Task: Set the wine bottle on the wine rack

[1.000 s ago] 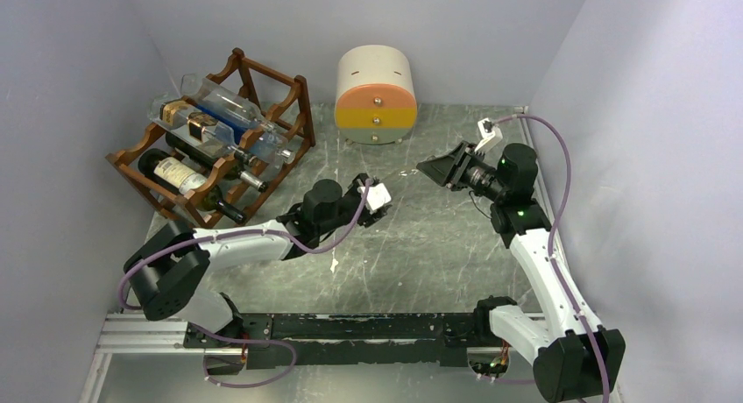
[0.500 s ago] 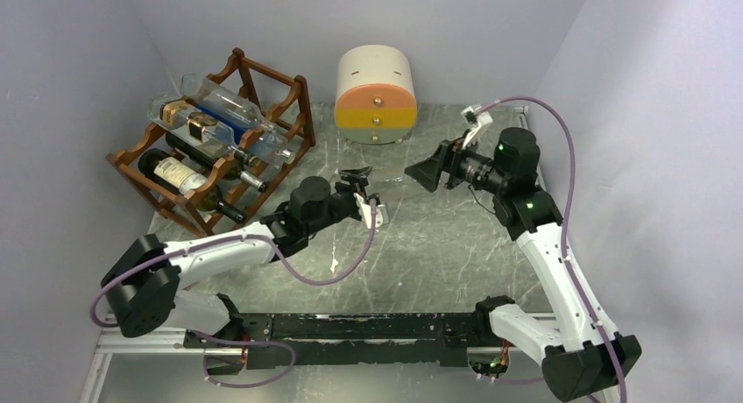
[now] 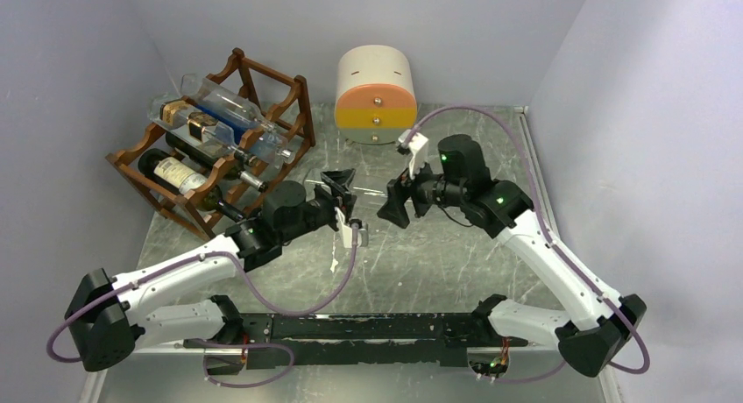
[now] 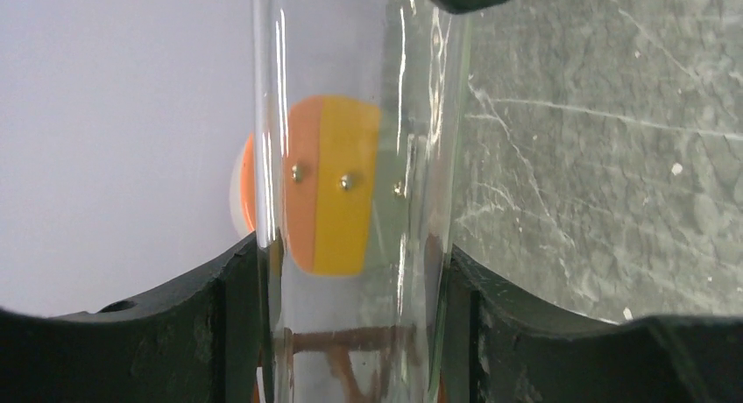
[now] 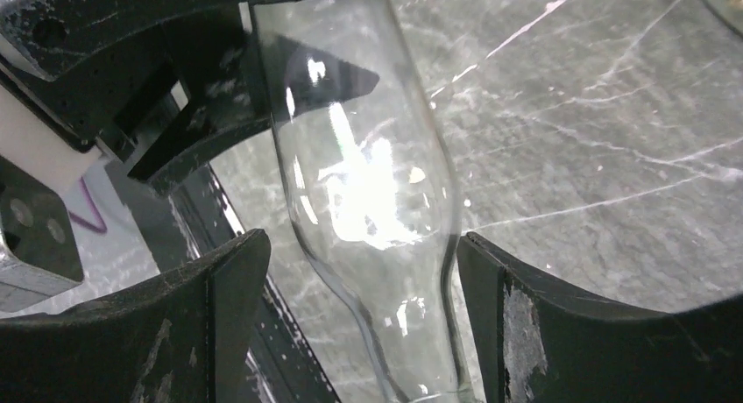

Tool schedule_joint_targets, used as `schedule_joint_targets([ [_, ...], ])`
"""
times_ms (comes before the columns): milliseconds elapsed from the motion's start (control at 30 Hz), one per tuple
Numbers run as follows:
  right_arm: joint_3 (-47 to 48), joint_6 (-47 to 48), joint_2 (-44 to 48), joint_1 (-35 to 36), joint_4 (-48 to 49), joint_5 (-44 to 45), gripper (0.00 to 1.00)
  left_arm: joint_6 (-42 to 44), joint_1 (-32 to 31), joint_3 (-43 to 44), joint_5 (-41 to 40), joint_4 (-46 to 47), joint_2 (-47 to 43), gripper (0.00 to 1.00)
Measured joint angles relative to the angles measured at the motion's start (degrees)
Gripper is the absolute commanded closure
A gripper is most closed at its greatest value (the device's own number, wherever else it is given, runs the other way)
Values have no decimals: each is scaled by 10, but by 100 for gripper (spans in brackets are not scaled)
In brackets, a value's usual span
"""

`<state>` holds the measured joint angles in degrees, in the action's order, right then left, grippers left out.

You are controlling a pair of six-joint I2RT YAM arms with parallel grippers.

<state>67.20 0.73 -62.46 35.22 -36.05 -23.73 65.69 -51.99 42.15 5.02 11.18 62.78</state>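
Note:
A clear glass wine bottle (image 4: 350, 158) hangs above the table between my two grippers. My left gripper (image 4: 350, 250) is shut on its straight body, a black finger pressed against the glass on each side. My right gripper (image 5: 361, 245) is open around the bottle's shoulder (image 5: 368, 184), where it narrows to the neck, with a gap at its left finger (image 5: 219, 289). In the top view the left gripper (image 3: 340, 186) and the right gripper (image 3: 392, 208) face each other mid-table. The reddish-brown wine rack (image 3: 296, 114) stands at the far left with several bottles in it.
A cream-and-orange rounded drawer box (image 3: 375, 92) stands at the back centre, right of the rack. Grey walls close in the left, back and right sides. The marbled table (image 3: 456, 263) lies under both arms, whose cables loop above them.
The right arm has swung left toward the left gripper and its jaws have opened. The left arm has raised its gripper.

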Motion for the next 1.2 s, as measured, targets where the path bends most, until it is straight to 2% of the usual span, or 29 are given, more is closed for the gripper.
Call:
schedule_joint_targets([
  [100, 11, 13, -18, 28, -26, 11, 24, 19, 1, -3, 1, -25, -10, 93],
  [300, 14, 28, -26, 47, -55, 15, 28, 37, 2, -3, 8, -51, -15, 93],
  [400, 15, 35, -26, 49, -55, 11, 44, 45, 2, -3, 12, -58, -24, 93],
  [533, 16, 45, -26, 53, -60, 9, 87, 58, 2, -3, 17, -77, -35, 93],
  [567, 17, 48, -26, 55, -62, 8, 92, 60, 3, -3, 17, -81, -37, 92],
  [600, 19, 49, -26, 57, -65, 7, 91, 61, 3, -3, 17, -85, -38, 92],
  [667, 23, 49, -26, 60, -73, 4, 66, 65, 5, -3, 15, -90, -40, 92],
  [733, 26, 47, -27, 60, -85, 1, 48, 71, 8, -3, 12, -97, -44, 92],
  [800, 27, 47, -28, 67, -86, -5, 38, 76, 8, -3, 15, -100, -46, 92],
  [1200, 45, 47, -57, 84, -80, -6, 36, 168, -9, -4, 30, -63, -40, 93],
])
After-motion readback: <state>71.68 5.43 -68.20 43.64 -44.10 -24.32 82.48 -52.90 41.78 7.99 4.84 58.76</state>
